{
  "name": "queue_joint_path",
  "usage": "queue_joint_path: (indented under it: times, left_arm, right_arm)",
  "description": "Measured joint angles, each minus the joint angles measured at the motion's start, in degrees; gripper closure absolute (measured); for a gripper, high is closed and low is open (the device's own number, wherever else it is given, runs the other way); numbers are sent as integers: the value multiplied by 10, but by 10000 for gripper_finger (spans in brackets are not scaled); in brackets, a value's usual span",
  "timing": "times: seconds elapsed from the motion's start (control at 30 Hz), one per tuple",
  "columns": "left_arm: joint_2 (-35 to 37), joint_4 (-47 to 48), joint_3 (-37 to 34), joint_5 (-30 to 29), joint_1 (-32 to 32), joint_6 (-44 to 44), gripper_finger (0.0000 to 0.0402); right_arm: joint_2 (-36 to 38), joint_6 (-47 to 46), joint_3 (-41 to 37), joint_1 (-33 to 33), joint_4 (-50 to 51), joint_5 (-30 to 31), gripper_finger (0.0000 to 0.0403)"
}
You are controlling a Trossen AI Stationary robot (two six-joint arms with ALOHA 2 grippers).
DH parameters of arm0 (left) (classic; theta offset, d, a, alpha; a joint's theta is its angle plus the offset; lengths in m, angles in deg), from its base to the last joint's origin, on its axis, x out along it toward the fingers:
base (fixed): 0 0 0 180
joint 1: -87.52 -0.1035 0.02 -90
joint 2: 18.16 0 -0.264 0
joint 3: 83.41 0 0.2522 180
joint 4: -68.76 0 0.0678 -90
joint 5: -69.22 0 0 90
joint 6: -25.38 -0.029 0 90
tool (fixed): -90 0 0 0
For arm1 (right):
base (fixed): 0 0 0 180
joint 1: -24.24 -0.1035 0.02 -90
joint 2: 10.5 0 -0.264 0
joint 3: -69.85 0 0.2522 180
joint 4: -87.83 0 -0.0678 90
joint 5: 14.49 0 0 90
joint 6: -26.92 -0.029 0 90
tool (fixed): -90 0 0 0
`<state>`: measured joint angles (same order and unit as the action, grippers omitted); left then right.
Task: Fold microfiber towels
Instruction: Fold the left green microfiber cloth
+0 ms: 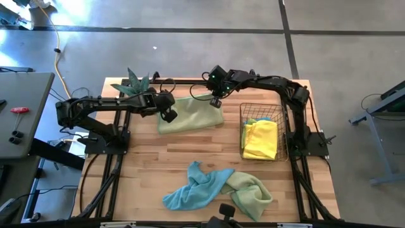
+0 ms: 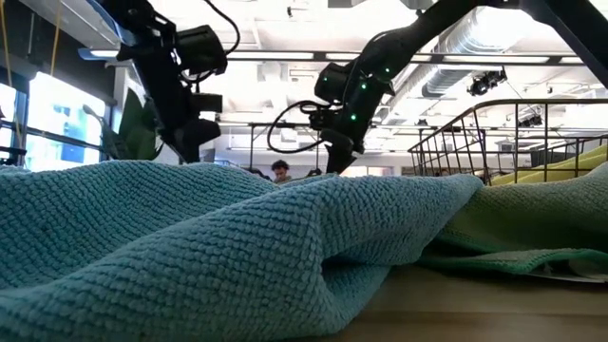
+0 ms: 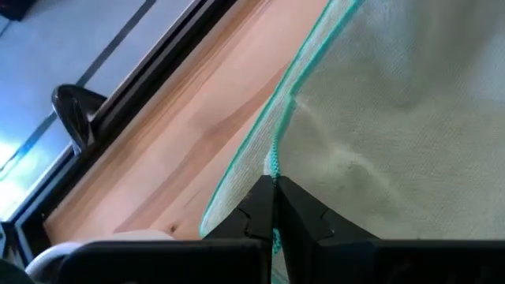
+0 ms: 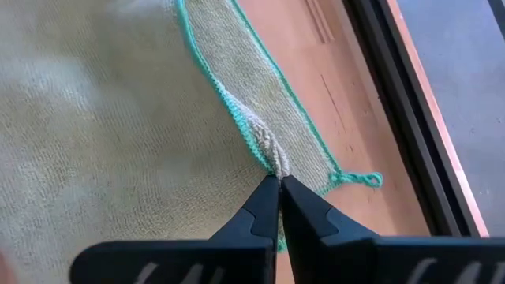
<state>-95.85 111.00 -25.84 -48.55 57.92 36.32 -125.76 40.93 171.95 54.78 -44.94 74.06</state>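
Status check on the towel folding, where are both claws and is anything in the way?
Left claw and right claw both shut on pale green towel edges, far side of table. Blue towel, another green towel crumpled near front. Nothing blocking.

Workshop room with a butcher-block table on a grey concrete floor.

A wooden table (image 1: 152,164) is set on a polished concrete floor (image 1: 190,16) crossed by dark seams. A grey side table (image 1: 22,114) is seen at one side. Ceiling ducts (image 2: 475,38), bright windows (image 2: 57,123) and a distant person (image 2: 281,172) are shown beyond.
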Motion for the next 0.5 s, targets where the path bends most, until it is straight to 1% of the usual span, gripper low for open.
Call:
queue_joint_path:
  times: [0.17, 0.23, 0.33, 0.5]
  left_arm:
    - [-8, 3, 0, -23, 0, -7, 399]
    - [-16, 3, 0, -24, 0, -11, 399]
    - [-36, 2, 0, -25, 0, -10, 399]
    - [-68, 8, -1, -32, 3, 5, 399]
  right_arm:
    - [-1, 0, 0, 2, -8, 2, 402]
    - [-4, 0, 0, 2, -7, 14, 402]
    - [-12, 0, 0, 2, -9, 33, 402]
    - [-26, -4, 0, 2, -2, 30, 402]
